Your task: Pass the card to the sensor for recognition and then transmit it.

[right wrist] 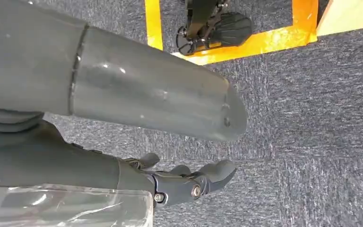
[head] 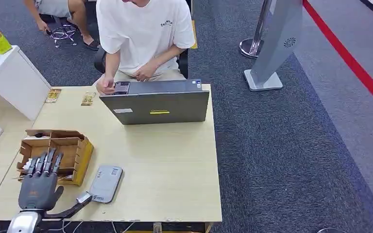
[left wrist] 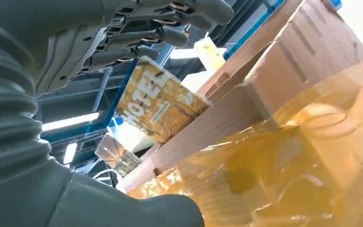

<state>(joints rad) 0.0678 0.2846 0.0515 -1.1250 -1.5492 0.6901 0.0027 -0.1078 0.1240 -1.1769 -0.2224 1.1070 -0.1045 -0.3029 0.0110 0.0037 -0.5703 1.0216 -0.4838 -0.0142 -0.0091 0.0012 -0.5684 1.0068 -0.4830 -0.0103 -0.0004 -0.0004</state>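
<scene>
At the near left edge of the table (head: 175,184) you see the left hand (head: 40,182), palm down, its fingers stretched out over the near rim of the wooden box (head: 80,160). In the left wrist view, a yellow-brown card (left wrist: 159,101) printed "HOTEL" stands just under the fingertips (left wrist: 170,35); the fingers do not pinch it but only hover above it. In the head view the hand hides this card, and also what is inside the near compartments of the box. Clear yellowish tape on the box wall blurs much of the wrist picture.

Just right of the box lies the grey card sensor (head: 106,183), flat.

The right hand (right wrist: 189,182) hangs over the dark carpet, its fingers loosely curled and holding nothing.

Further away stands a grey laptop (head: 155,104), and a seated person (head: 143,34) has a hand on it. Two small cards (head: 53,95) lie at the far left corner; their print is too small to read.
</scene>
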